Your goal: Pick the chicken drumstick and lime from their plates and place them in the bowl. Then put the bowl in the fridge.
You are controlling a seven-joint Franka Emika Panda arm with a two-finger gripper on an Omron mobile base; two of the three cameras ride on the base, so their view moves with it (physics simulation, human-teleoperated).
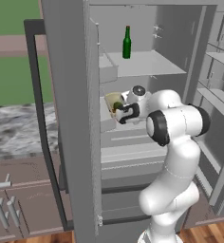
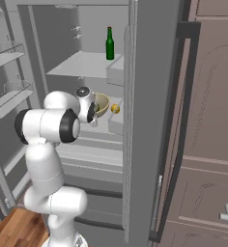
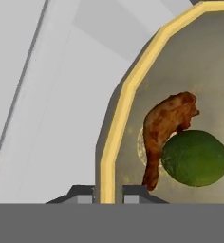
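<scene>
The fridge (image 1: 69, 118) stands open, and the bowl (image 1: 112, 100) rests on its middle shelf. In the hand view the bowl's yellow rim (image 3: 115, 133) runs up between my two fingertips. My gripper (image 3: 108, 194) is shut on that rim, at the bowl's near edge. Inside lie the brown chicken drumstick (image 3: 165, 127) and the dark green lime (image 3: 195, 158), touching each other. From the right base view the bowl (image 2: 103, 103) sits just behind my gripper (image 2: 93, 112). The arm reaches into the fridge (image 2: 149, 116) between its two open doors. The plates are out of view.
A green bottle (image 1: 126, 42) stands on the upper shelf (image 2: 82, 65). A small yellow fruit (image 2: 115, 109) lies on the middle shelf right of the bowl. Door racks (image 1: 217, 97) hang on the right door. A marble counter (image 1: 14, 128) and brown drawers lie left of the fridge.
</scene>
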